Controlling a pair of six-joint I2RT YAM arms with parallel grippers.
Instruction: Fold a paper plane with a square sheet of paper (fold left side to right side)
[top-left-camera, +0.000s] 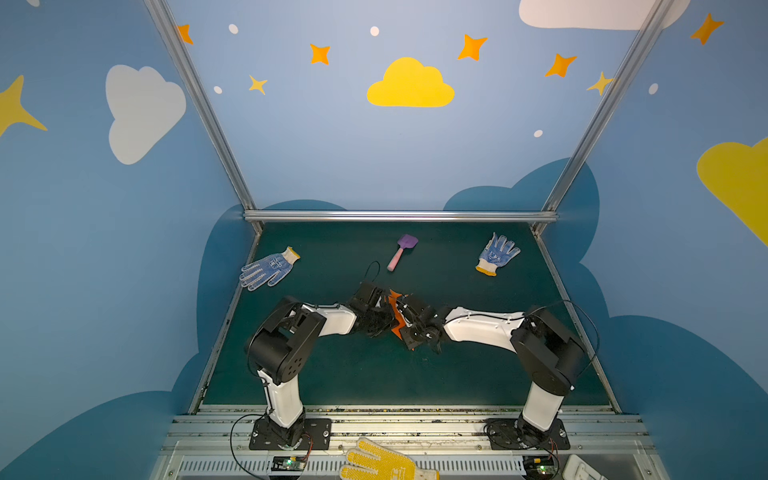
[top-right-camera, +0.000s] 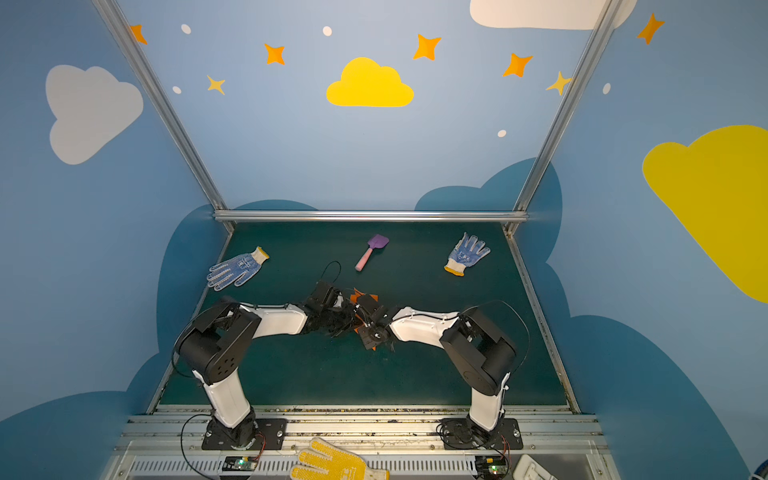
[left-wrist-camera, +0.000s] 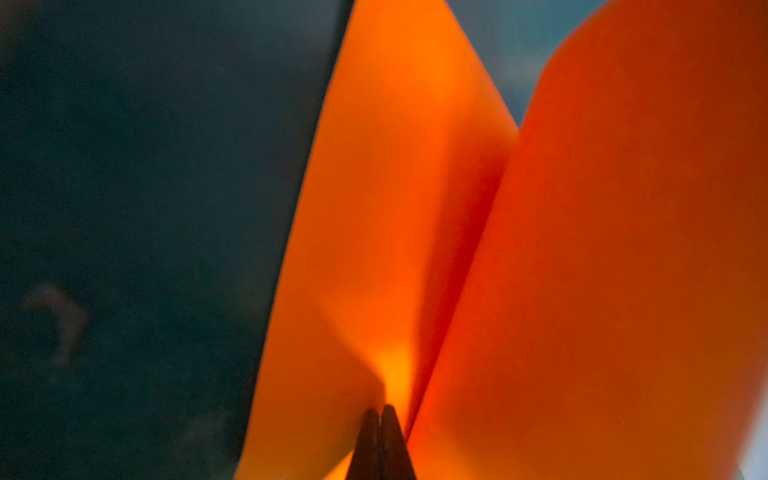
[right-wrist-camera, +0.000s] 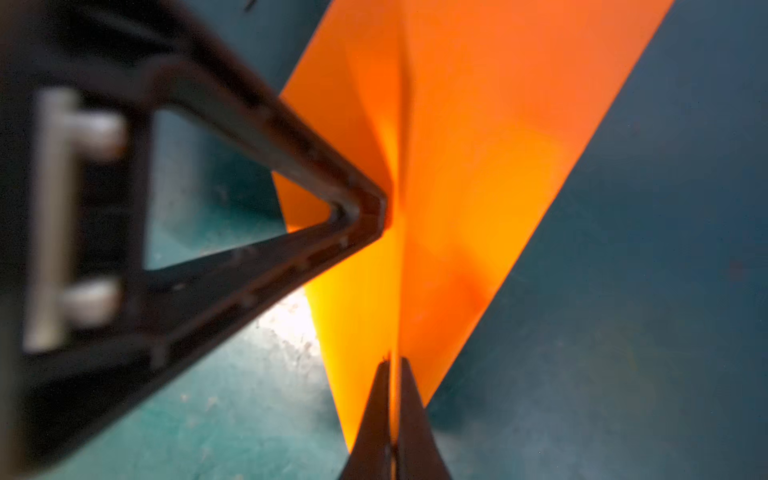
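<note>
The square sheet of paper (top-left-camera: 397, 326) is bright orange and folded into a pointed paper plane shape with creased wings (right-wrist-camera: 478, 174). It is held up off the green mat between the two arms, mid-table. My left gripper (left-wrist-camera: 380, 410) is shut on a fold of the orange paper (left-wrist-camera: 374, 232), with wings spreading either side. My right gripper (right-wrist-camera: 395, 362) is shut on the paper's centre ridge near its pointed end. In the right wrist view the left gripper's fingertips (right-wrist-camera: 372, 212) pinch the same ridge further along. In both top views the wrists hide most of the paper (top-right-camera: 360, 296).
A purple-headed pink spatula (top-left-camera: 400, 250) lies behind the arms. Blue dotted gloves lie at back left (top-left-camera: 268, 270) and back right (top-left-camera: 496, 255). A yellow dotted glove (top-left-camera: 382, 461) rests on the front rail. The green mat (top-left-camera: 374, 374) is walled at back and both sides.
</note>
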